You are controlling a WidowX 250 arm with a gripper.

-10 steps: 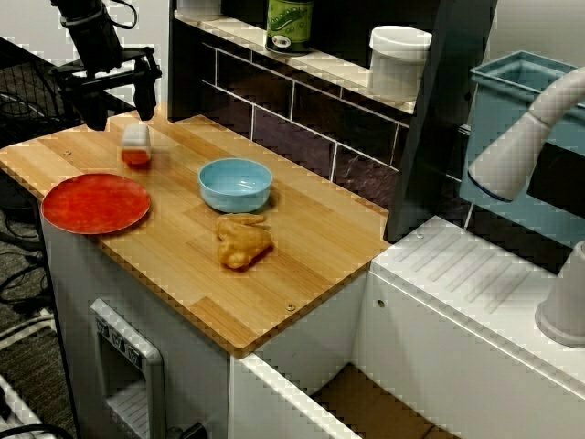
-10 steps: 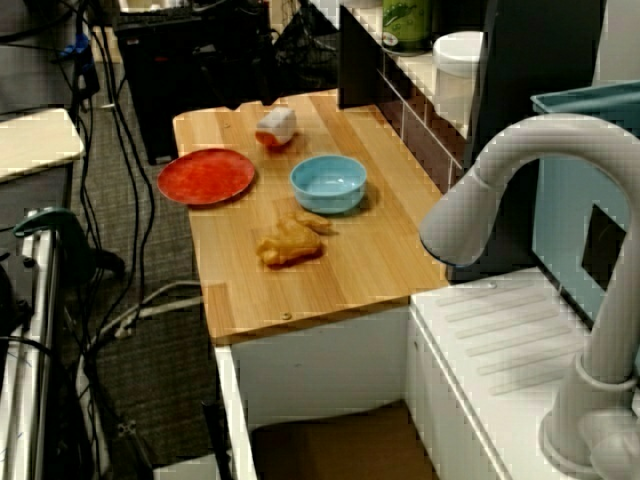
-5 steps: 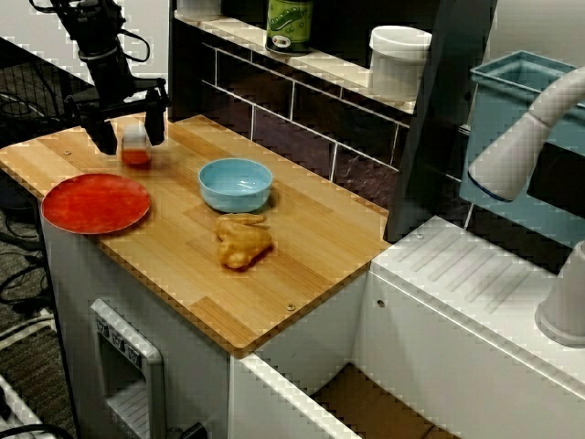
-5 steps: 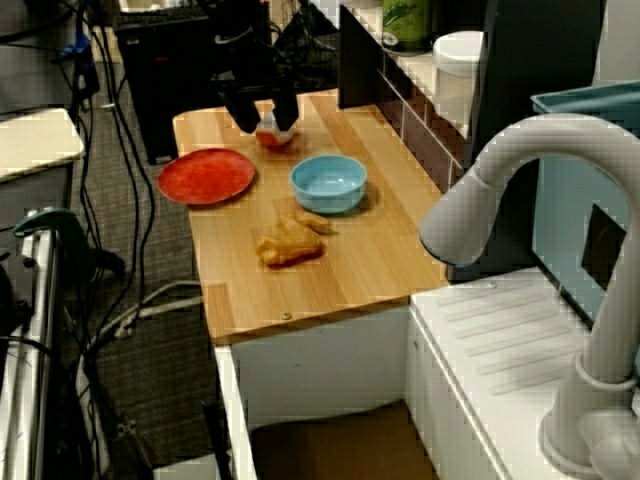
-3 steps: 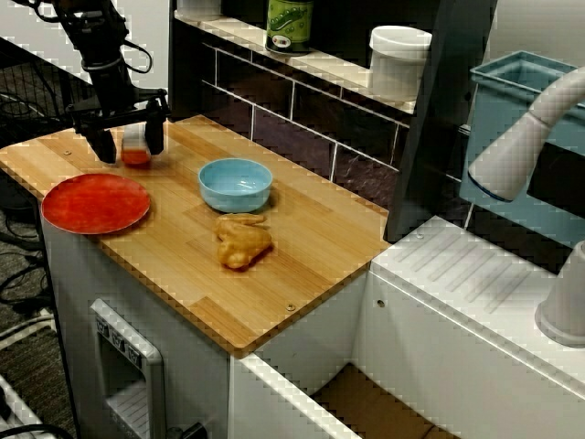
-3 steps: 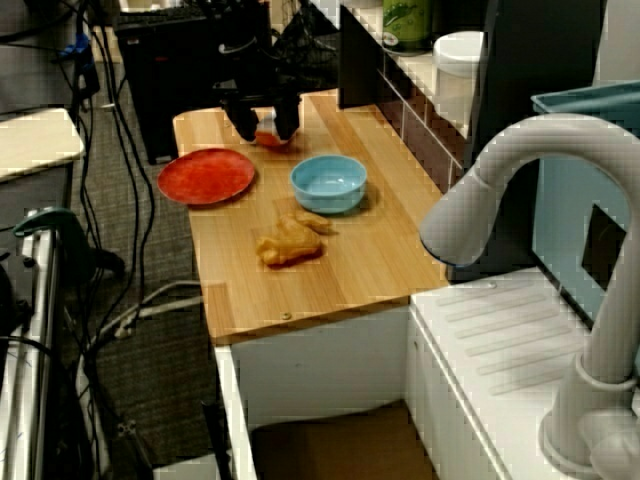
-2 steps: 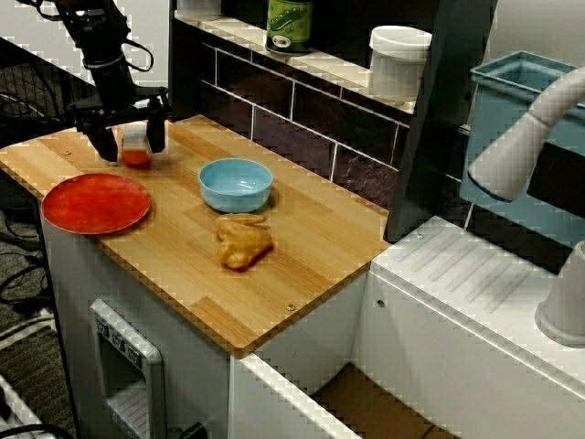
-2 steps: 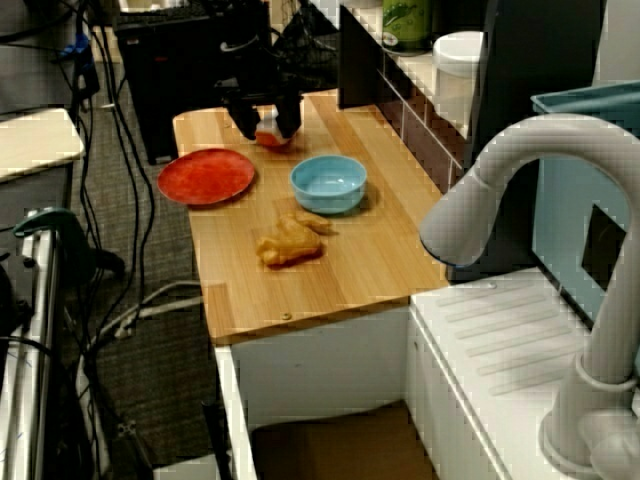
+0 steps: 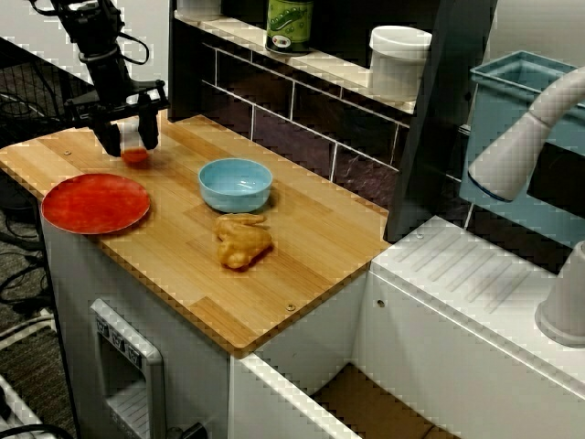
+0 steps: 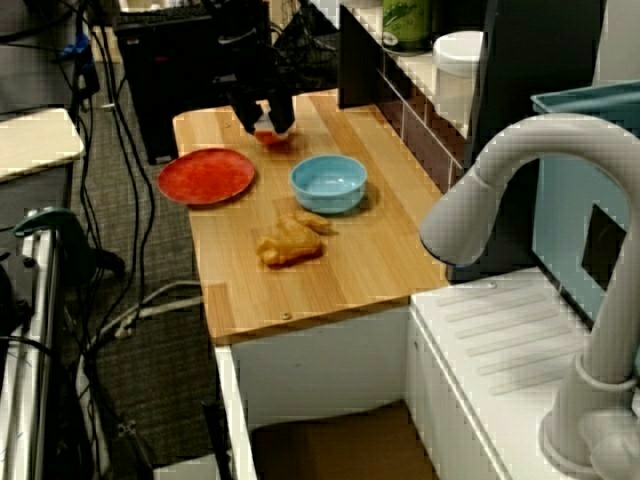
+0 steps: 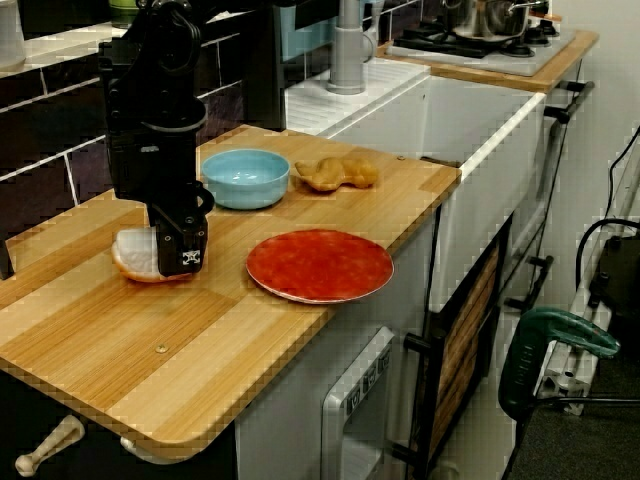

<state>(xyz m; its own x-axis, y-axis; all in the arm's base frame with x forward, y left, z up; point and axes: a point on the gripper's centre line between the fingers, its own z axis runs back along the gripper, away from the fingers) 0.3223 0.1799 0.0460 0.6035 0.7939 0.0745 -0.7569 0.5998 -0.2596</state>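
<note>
In the view from the counter's front, nearest on the wooden counter lies a golden chicken piece, well apart from the gripper. Left of it, by the counter's left edge, sits a red plate, bare. Just behind the chicken piece stands a blue bowl, upright and apart from it. Farther back, near the counter's rear left corner, the black gripper comes straight down over a small white-and-orange block that rests on the wood, just behind the plate and left of the bowl. Its jaws stand on either side of the block and pinch it; in the view from the plate's end one finger lies flat against the block's side, while the other is hidden behind it. The block's orange base touches the counter. Behind all this rises a dark tiled wall, and on the shelf above it stand a green can and a white jar.
</note>
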